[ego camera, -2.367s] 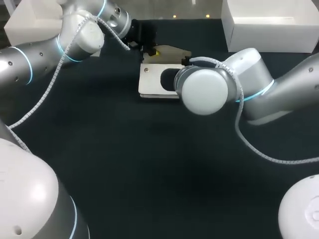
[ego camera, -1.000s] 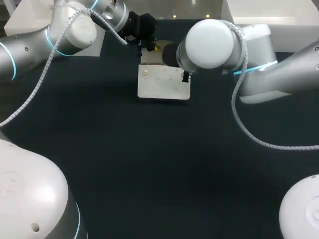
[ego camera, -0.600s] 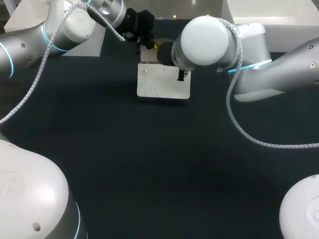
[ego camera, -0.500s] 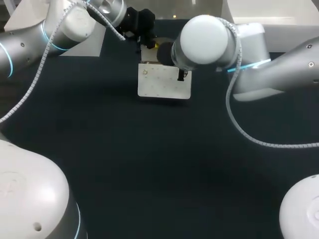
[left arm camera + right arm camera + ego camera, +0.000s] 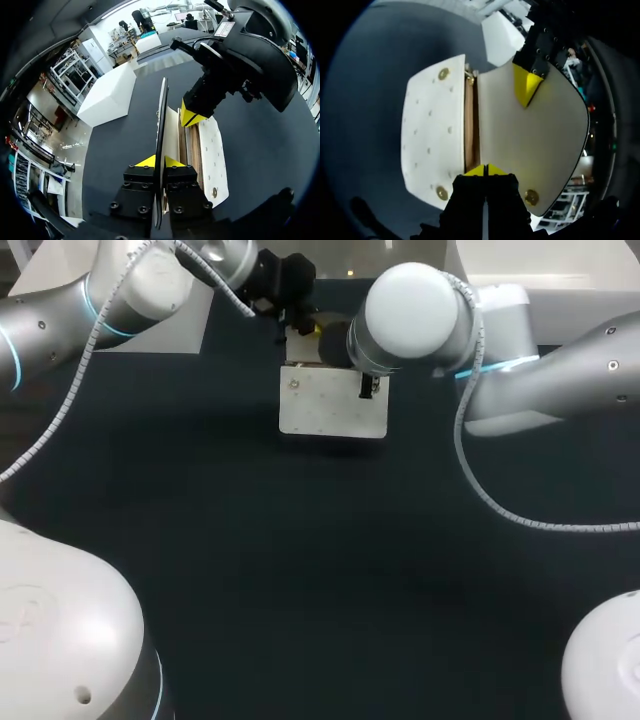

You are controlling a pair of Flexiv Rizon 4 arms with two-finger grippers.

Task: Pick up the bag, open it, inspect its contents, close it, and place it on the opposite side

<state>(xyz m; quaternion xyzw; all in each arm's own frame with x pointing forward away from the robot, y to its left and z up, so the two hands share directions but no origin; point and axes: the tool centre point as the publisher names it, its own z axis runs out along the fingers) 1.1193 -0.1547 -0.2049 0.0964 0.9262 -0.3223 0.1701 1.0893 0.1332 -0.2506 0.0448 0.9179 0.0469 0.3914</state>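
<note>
Bag (image 5: 333,412) flap (image 5: 161,115) clamped in left tool (image 5: 159,161); right tool (image 5: 485,170) tips together at the mouth. Uneven pulling could slip the flap free.

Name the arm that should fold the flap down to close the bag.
Left. Its hand is shut on the raised flap, so it can likely lower it over the bag. The right hand sits at the bag's mouth, not on the flap.
</note>
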